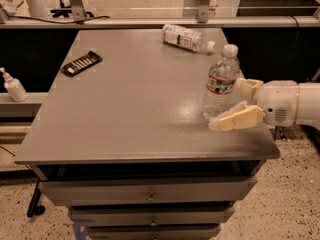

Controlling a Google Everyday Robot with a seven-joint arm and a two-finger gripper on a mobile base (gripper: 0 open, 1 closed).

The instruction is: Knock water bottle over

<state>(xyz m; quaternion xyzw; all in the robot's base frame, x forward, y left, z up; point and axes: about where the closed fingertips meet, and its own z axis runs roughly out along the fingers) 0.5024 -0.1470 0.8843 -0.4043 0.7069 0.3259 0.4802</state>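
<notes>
The water bottle (220, 82), clear ribbed plastic with a white cap and a narrow label band, stands upright near the right edge of the grey table (130, 109). My gripper (226, 105) reaches in from the right at the bottle's lower half. It is open. The near finger (236, 119) lies just in front of the bottle's base, its tip right beside it. The far finger (248, 87) is at the bottle's right side. I cannot tell whether either finger touches the bottle.
A white-wrapped bottle (184, 37) lies on its side at the table's back. A black-wrapped snack bar lies at the back left. A small white pump bottle (13, 85) stands on a ledge left of the table. Drawers (150, 194) sit under the tabletop.
</notes>
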